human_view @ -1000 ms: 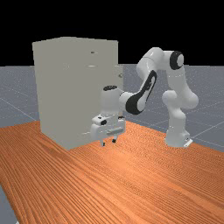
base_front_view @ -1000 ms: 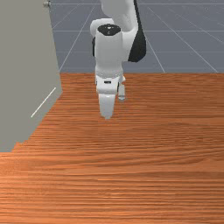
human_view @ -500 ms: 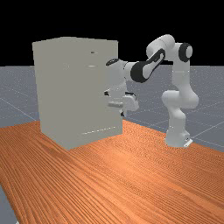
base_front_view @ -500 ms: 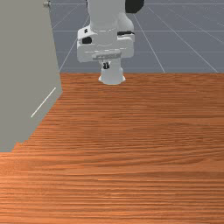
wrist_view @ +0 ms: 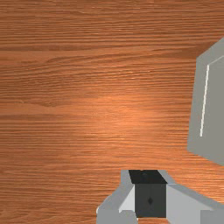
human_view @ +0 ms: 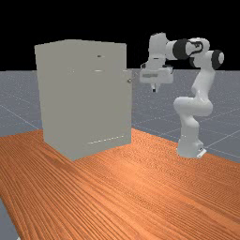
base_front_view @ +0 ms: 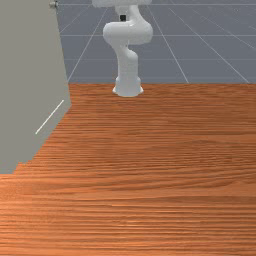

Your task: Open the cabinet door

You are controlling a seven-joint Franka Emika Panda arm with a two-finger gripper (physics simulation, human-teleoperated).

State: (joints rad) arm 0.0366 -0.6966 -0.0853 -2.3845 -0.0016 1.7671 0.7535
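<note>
Front view: the cabinet (base_front_view: 30,65) is seen at eight o'clock from the gripper (base_front_view: 123,18), its knob (base_front_view: 53,5) at nine. Far view: the knob, well apart, could be merely nudged if approached unspread. Wrist view: the gripper is pressed together.

**Arm Posture: Hand Raised, Gripper Closed**

In the far view, the arm (human_view: 203,84) rises from its base (human_view: 189,146) and bends over at the top toward the far view's left. The wrist (human_view: 180,48) is held high. The hand (human_view: 156,74) is upright below it, with the gripper (human_view: 153,89) pointing down. The fingers (wrist_view: 188,202) are closed — dark pads (wrist_view: 150,197) together. In the front view, the hand sits at the top edge — above the base.
</note>
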